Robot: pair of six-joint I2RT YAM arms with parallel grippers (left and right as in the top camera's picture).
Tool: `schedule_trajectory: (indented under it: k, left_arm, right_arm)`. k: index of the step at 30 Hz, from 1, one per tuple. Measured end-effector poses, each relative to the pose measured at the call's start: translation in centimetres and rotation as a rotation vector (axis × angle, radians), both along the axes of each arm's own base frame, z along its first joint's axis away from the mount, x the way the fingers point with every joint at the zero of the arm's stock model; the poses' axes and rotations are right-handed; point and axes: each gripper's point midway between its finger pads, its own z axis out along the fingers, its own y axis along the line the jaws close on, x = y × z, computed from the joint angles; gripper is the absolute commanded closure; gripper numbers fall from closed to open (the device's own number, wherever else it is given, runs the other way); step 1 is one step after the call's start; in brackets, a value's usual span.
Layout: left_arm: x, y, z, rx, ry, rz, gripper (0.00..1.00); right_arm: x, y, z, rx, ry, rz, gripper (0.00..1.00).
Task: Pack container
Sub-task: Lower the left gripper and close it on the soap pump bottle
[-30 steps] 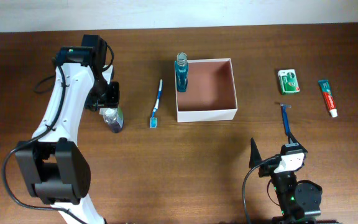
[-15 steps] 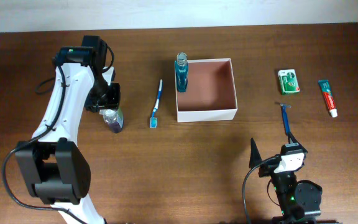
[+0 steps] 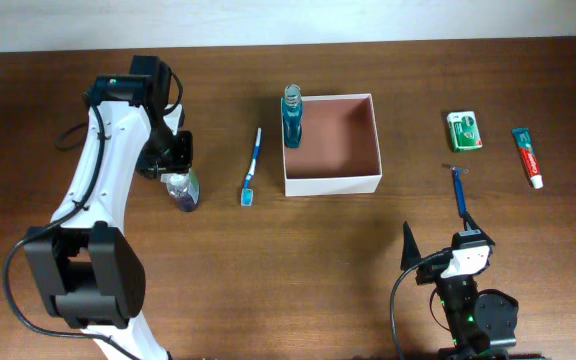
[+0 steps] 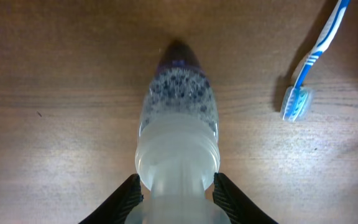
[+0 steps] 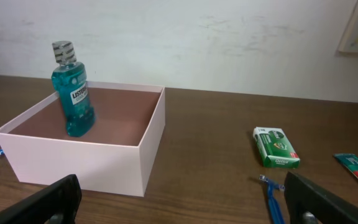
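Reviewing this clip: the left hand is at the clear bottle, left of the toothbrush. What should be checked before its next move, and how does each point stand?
1. Left hand straddles the clear bottle, a finger on each side: ok.
2. Grip firm enough to lift: cannot tell.
3. Room in the container: ok; only the mouthwash stands in one corner.
4. Low path to the container: not ok; the toothbrush lies between.
5. Right hand open, empty, clear of the container: ok.
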Motion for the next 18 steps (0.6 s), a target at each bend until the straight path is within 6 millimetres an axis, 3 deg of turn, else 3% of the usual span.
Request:
schedule_trajectory:
  k: [5, 7, 18]
  left_arm:
    - [0.8, -0.03, 0.05, -0.001, -0.032, 0.0, 0.59]
    - [1.04, -0.04, 0.07, -0.001, -0.042, -0.002, 0.53]
    - [0.8, -0.03, 0.05, -0.001, -0.032, 0.0, 0.61]
  right_arm:
    - [0.0, -0.01, 0.0, 0.0, 0.0, 0.0, 0.01]
    - [0.0, 0.0, 0.0, 0.0, 0.0, 0.0, 0.01]
    - [0.0, 0.0, 0.0, -0.001, 0.0, 0.0, 0.01]
